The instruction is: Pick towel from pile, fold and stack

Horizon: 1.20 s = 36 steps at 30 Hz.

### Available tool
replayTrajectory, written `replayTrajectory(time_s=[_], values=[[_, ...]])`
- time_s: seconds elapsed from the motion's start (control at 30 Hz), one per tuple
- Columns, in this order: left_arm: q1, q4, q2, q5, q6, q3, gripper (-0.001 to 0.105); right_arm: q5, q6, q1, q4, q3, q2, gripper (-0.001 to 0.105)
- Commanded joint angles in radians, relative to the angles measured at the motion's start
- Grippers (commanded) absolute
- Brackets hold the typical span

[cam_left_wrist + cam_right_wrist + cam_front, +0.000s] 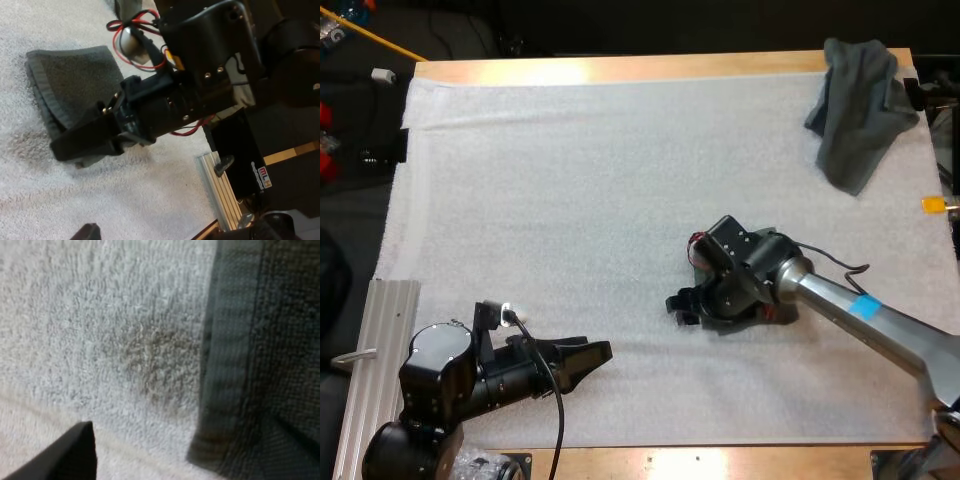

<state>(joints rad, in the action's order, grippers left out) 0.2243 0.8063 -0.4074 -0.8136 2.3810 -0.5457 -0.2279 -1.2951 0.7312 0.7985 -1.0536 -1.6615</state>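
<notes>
Far right corner: crumpled grey-green towel [860,110] on white mat [570,200]; folded towel [70,85] beneath my right gripper [682,308], seemingly spread, empty; left gripper [588,358] spread, empty, near front edge; bare mat between.

Overhead looks down; 2 close wrist cameras share folded towel [70,80].
</notes>
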Motion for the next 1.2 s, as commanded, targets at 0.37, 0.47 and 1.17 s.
replayTrajectory(time_s=[0.37,0.47,1.17], values=[[-0.001,-0.004,0.002,-0.013,-0.007,-0.006,0.060,0.251,-0.019,0.001,0.192,-0.003,0.353,0.067],[-0.001,-0.004,0.002,-0.013,-0.007,-0.006,0.060,0.255,-0.019,0.001,0.250,-0.003,0.451,0.067],[-0.001,-0.004,0.002,-0.013,-0.011,-0.006,0.061,0.249,0.020,0.001,0.462,-0.003,1.135,0.067]])
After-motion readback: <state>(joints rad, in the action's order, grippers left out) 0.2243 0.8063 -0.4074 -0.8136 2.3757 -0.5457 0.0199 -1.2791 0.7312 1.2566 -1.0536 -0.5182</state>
